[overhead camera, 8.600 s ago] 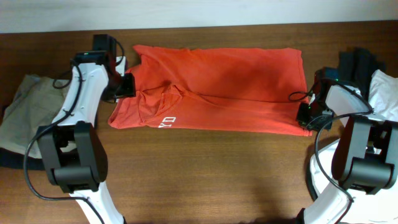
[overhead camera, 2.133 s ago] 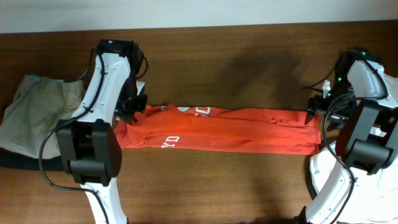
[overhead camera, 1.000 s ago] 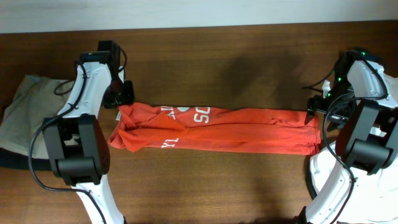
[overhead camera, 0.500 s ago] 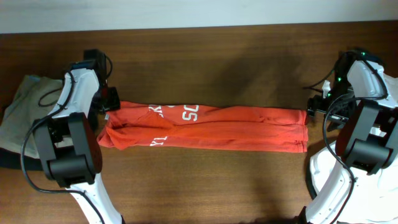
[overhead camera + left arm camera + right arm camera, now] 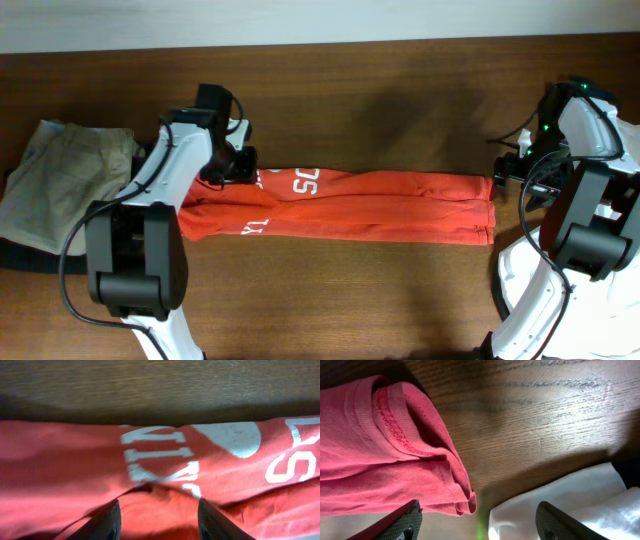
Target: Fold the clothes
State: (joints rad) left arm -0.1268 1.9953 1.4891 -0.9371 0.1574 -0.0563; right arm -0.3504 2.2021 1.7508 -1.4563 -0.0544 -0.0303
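Note:
The clothes, an orange-red T-shirt (image 5: pixel 380 208) with white lettering, lie folded into a long narrow strip across the table's middle. My left gripper (image 5: pixel 240 165) hovers over the strip's left part at its far edge. In the left wrist view its fingers (image 5: pixel 107 522) stand apart over the lettered fabric (image 5: pixel 160 455), and the left gripper (image 5: pixel 160 522) is open with nothing pinched. My right gripper (image 5: pixel 497 180) sits at the strip's right end. There the right gripper (image 5: pixel 480 525) is wide open beside the folded hem (image 5: pixel 395 435), not touching it.
A beige garment (image 5: pixel 55 185) lies crumpled at the table's left end, over something dark (image 5: pixel 20 255). White cloth (image 5: pixel 560 500) lies just right of the shirt's hem. Bare wood (image 5: pixel 380 110) stretches behind the shirt to the wall, and more (image 5: pixel 350 300) lies in front.
The left gripper dragged the shirt's left end leftward, then swung right along the strip to above the lettering. The right arm has risen a little and its gripper has opened.

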